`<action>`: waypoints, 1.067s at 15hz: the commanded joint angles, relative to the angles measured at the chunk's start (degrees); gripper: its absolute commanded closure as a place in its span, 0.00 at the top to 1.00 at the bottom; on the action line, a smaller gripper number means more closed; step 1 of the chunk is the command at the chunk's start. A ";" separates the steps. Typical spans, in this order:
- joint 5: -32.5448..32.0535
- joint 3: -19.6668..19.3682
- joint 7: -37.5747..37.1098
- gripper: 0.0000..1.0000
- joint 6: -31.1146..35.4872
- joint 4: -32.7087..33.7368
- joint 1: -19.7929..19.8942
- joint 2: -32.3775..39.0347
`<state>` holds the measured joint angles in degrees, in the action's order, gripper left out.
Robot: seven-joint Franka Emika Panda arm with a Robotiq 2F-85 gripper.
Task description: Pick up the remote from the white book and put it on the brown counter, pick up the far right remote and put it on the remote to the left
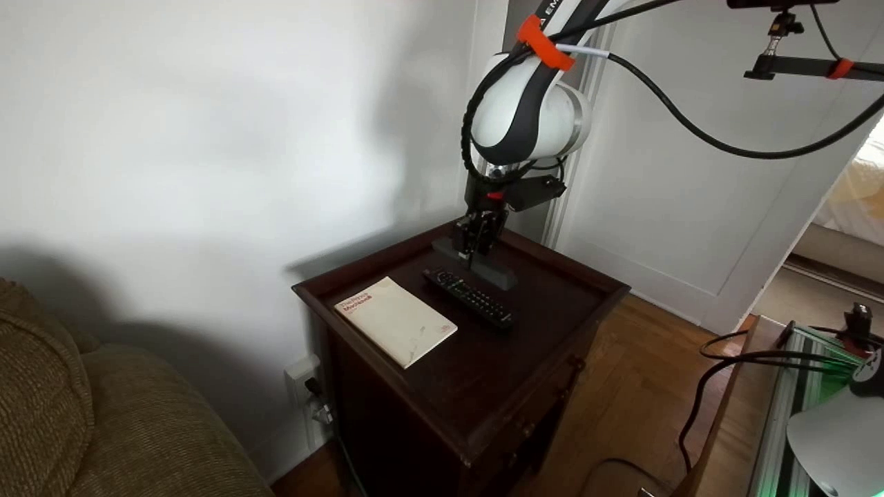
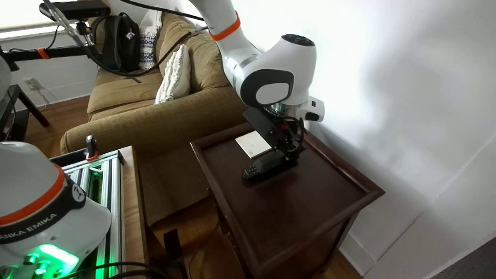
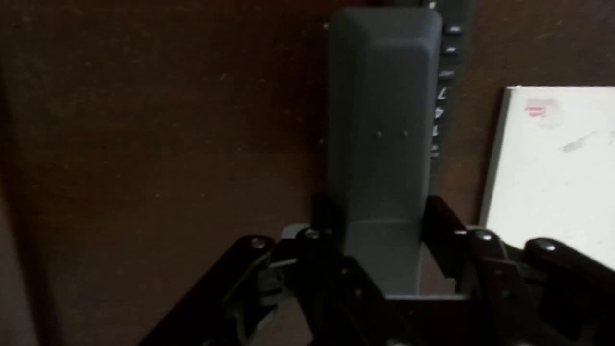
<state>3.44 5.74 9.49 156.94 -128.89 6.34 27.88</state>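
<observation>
The far right remote (image 3: 384, 120) is a plain dark bar in the wrist view. My gripper (image 3: 379, 211) is shut on it, one finger on each long side. In both exterior views the gripper (image 1: 475, 257) holds this remote (image 1: 498, 273) a little above the brown counter (image 1: 552, 304). The remote to the left, the one from the white book, lies on the counter with its buttons up (image 1: 476, 300). The held remote covers most of it in the wrist view (image 3: 447, 72) and in an exterior view (image 2: 250, 172). The white book (image 1: 397, 321) lies beside it.
The counter has a raised rim (image 2: 345, 174), with a white wall behind it. A brown sofa (image 2: 162, 116) stands close to the cabinet. The robot's base (image 2: 50, 217) is on a separate stand.
</observation>
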 commanded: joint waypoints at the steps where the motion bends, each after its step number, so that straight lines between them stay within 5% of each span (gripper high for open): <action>1: 3.46 1.77 -1.49 0.26 -0.73 -2.38 -0.45 -1.23; 16: 2.46 -0.34 -4.44 0.26 0.80 -2.23 -3.07 2.30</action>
<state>7.03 6.60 4.95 156.81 -131.18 4.42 29.52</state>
